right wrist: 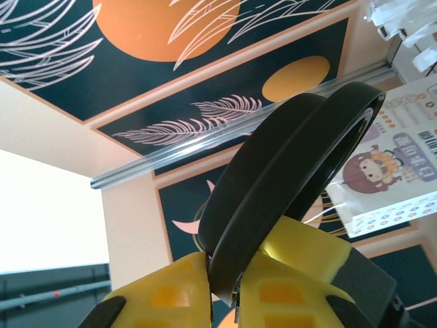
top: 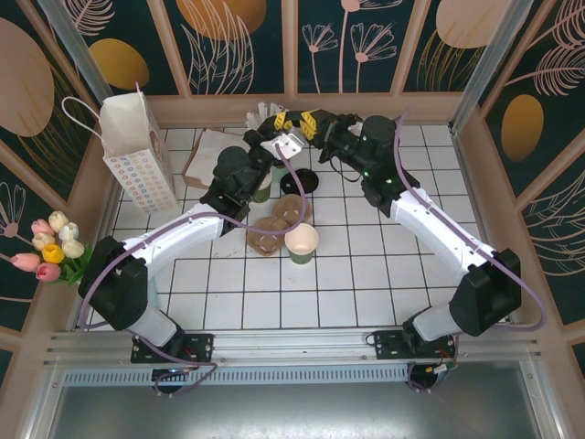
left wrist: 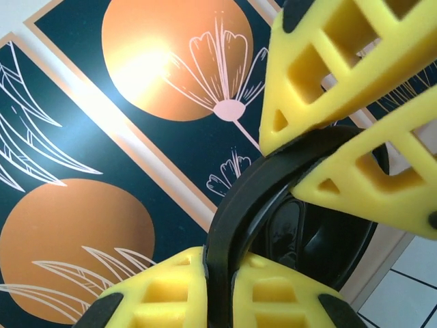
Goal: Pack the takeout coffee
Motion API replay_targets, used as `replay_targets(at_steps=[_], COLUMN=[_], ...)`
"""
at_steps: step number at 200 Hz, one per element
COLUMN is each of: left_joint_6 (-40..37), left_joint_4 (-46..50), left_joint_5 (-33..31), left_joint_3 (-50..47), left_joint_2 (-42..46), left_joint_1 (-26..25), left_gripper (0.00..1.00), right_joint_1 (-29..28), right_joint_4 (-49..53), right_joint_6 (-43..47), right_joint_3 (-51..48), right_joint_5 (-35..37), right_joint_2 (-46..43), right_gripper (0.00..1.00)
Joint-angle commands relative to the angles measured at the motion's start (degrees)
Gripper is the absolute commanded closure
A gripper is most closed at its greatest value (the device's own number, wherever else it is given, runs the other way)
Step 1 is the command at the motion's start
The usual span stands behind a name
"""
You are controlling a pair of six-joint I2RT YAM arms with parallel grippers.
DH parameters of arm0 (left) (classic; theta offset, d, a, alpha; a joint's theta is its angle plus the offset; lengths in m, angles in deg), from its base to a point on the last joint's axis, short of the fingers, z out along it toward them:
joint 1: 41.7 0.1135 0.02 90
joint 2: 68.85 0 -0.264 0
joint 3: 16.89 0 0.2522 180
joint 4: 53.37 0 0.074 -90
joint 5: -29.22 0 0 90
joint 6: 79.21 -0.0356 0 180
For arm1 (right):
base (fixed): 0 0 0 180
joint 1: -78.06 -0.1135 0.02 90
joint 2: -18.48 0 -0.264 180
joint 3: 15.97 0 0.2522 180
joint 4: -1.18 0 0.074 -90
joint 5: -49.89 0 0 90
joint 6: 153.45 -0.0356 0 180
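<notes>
The takeout coffee cup (top: 302, 242), dark green outside and cream inside, stands open-topped on the tiles beside the brown pulp carrier (top: 279, 222). Both grippers meet in the air above the back of the table. My left gripper (top: 281, 123) (left wrist: 229, 263) is shut on the rim of a black round lid (left wrist: 235, 205). My right gripper (top: 311, 122) (right wrist: 229, 273) is shut on the rim of the same black lid (right wrist: 273, 178), which looks like two nested rims. The right gripper's yellow fingers (left wrist: 341, 68) show in the left wrist view, clamped on the lid's far side.
A white paper bag (top: 137, 151) (right wrist: 403, 178) stands at the back left. A holder of white-wrapped straws (top: 260, 114) is at the back wall. Another black lid (top: 300, 181) lies on the tiles, and a second green cup (top: 262, 189) sits under the left arm. Tulips (top: 50, 247) lie at the left edge.
</notes>
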Motion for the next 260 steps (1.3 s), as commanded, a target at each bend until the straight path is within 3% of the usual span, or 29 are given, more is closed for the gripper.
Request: replay_targets(at_steps=[1,28,44,56,74,107,136,163,203,229,260], left_joint_6=[1.47,3.50,6.27,9.13,13.64,24.81,35.13,43.92,57.96,72.45,81.10], left_joint_4=[-0.96,-0.40,1.93,3.47,5.71,8.71,7.46,6.54,10.02,15.13,25.51], left_joint_5=[1.22,1.92,2.49,3.18,4.45,5.31,5.52,6.25,6.15,4.42,11.13], left_joint_3=[0.99,1.68,2.99,3.51,3.43,3.52,1.45,-0.66,-3.28,-4.00,-0.35], left_joint_2=[0.91,0.68,0.59,0.90,1.59,1.60,1.62,2.13,4.83,6.17,7.54], left_joint_1=[-0.41,-0.39,-0.36,-0.24,-0.07,0.92,1.83,2.89,3.28,3.45,3.80], left_gripper=[1.00,1.00,0.90,0.78,0.52,0.23,0.07,0.01,0.02,0.02,0.01], right_joint_1=[-0.13,0.00,0.18,0.13,0.35,1.40,1.97,2.31,3.05,6.96,13.67], right_joint_4=[-1.38,-1.96,-3.93,-5.61,-6.82,-5.83,-1.43,-3.90,1.29,0.36,4.32], right_joint_6=[0.50,1.08,2.56,4.24,7.33,14.31,23.61,29.82,49.24,61.48,71.60], right_joint_3=[-1.54,-3.26,-4.39,-5.22,-6.01,-7.89,-8.61,-12.40,-15.27,-18.29,-15.80], right_joint_5=[2.78,3.39,3.80,5.05,6.84,9.95,12.93,12.89,11.84,3.12,-11.01], right_joint_2=[-2.08,-2.91,-3.29,-3.41,-3.80,-6.67,-10.37,-13.85,-18.46,-21.21,-19.92], right_gripper=[0.95,1.00,1.00,1.00,1.00,1.00,1.00,1.00,1.00,1.00,1.00])
